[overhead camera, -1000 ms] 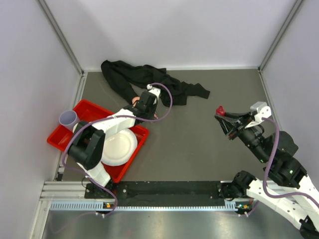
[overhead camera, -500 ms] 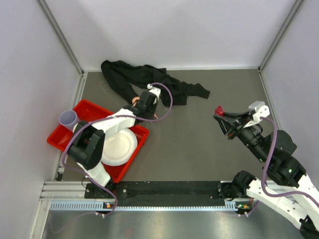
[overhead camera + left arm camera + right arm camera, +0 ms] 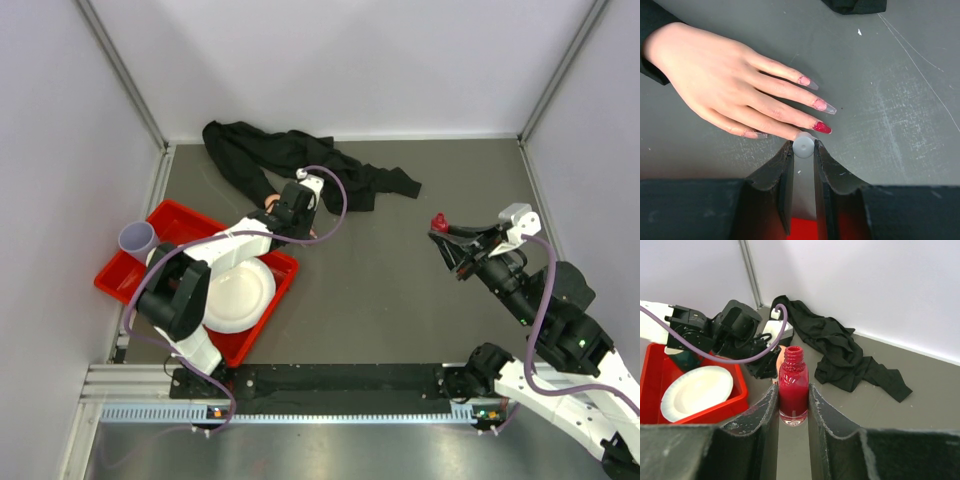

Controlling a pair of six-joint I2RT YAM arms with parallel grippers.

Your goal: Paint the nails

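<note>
Painting step in hand, only part done. Your left gripper [image 3: 803,150] has its fingers drawn narrow on a pale grey brush cap [image 3: 803,143]. In the left wrist view the cap sits over a fingertip of the mannequin hand [image 3: 715,80], just beside the one nail that reads full dark red. The hand lies flat on the grey table [image 3: 900,100] toward the back left, its wrist in a black sleeve [image 3: 652,70]. Of the nails [image 3: 821,127], the two above the red one show only patchy colour near the base, and the lowest looks faintly smeared. The bristles are hidden under the cap, so you cannot tell whether they touch anything. Your right gripper [image 3: 793,390] is clamped on the open polish bottle [image 3: 792,380], upright, lifted off the table and well apart from the hand. Judgement: coverage is unfinished. The next move calls for short, slow strokes along a patchy nail, base to tip, with light pressure and keeping off the skin. If the brush looks dry, reload at the bottle neck, a narrow target, so hold the bottle level.
</note>
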